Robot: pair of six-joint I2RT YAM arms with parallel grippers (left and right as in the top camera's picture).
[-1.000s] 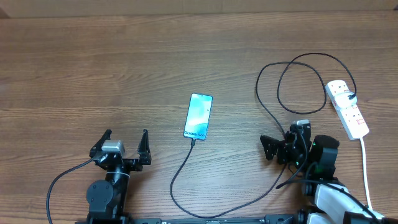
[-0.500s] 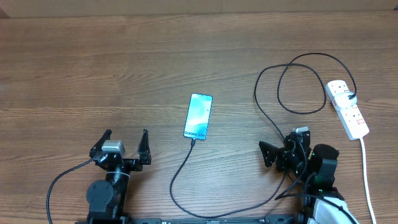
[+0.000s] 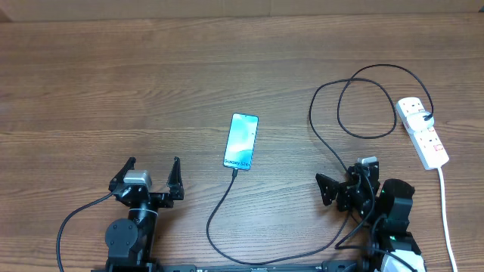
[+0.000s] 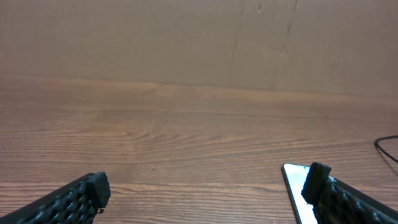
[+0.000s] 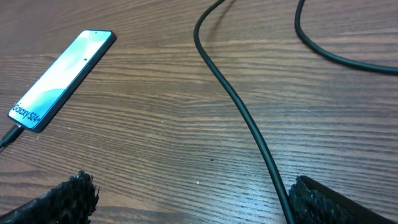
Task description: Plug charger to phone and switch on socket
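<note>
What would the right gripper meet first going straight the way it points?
Probably the charger, its black cable lying across the table just ahead of the open right gripper. The phone sits well left of that line. Height is unclear, so it might pass over.

We log both arms as mostly black. The left gripper (image 3: pixel 153 170) has two tapering fingers, a grey block (image 3: pixel 138 179) at their base, a round joint housing (image 3: pixel 121 236) behind and a thin black wire (image 3: pixel 76 217) trailing off. The right gripper (image 3: pixel 342 181) carries a small white block (image 3: pixel 368 161), with white casing (image 3: pixel 392 263) behind. The finger pads (image 4: pixel 71 200) are knobbed black rubber.
</note>
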